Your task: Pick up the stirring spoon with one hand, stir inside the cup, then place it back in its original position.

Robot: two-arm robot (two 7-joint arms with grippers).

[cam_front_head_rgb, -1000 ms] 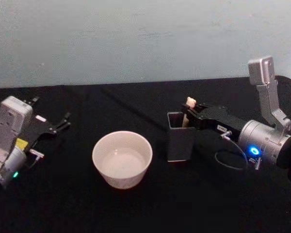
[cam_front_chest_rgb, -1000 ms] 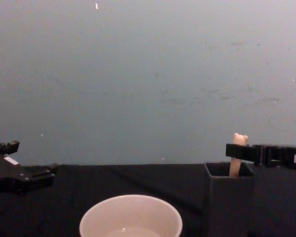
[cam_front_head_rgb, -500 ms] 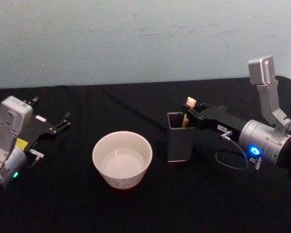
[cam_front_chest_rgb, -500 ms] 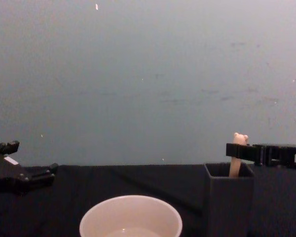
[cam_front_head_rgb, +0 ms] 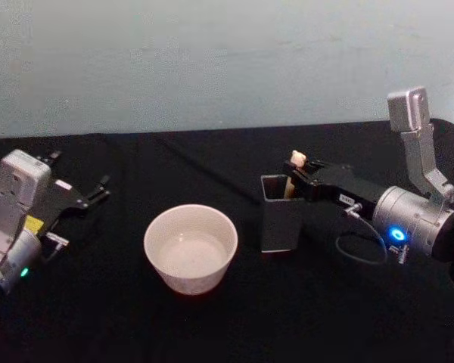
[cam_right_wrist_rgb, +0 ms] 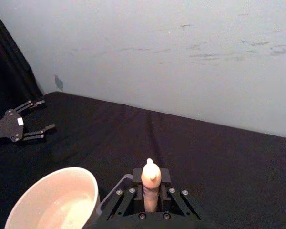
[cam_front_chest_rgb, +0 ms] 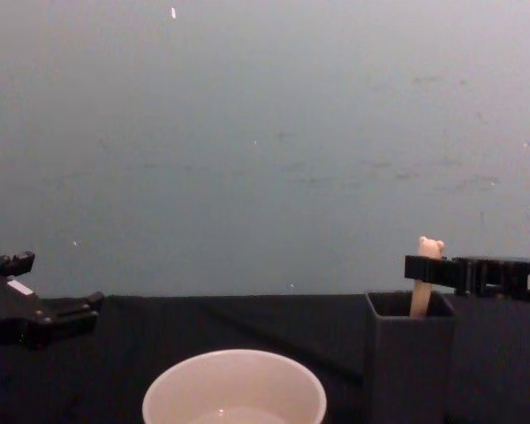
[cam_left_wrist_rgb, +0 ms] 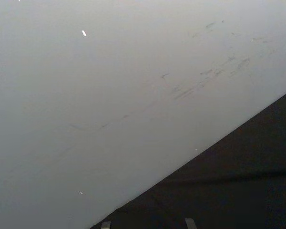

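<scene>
The spoon [cam_front_head_rgb: 293, 175] stands upright in the dark square holder [cam_front_head_rgb: 281, 215], its bear head poking above the rim. The right gripper [cam_front_head_rgb: 296, 179] is clamped on the cream handle just below the head. The cup [cam_front_head_rgb: 190, 247] sits left of the holder, apart from it. The left gripper [cam_front_head_rgb: 91, 195] rests parked at the table's [cam_front_head_rgb: 212, 325] left side, fingers spread.

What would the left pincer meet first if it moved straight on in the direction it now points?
Probably nothing on the table. The left pincer rests at the table's left side, open, aimed toward the far black cloth and the wall. The cup sits off to the side of that line, though depth is unclear.
</scene>
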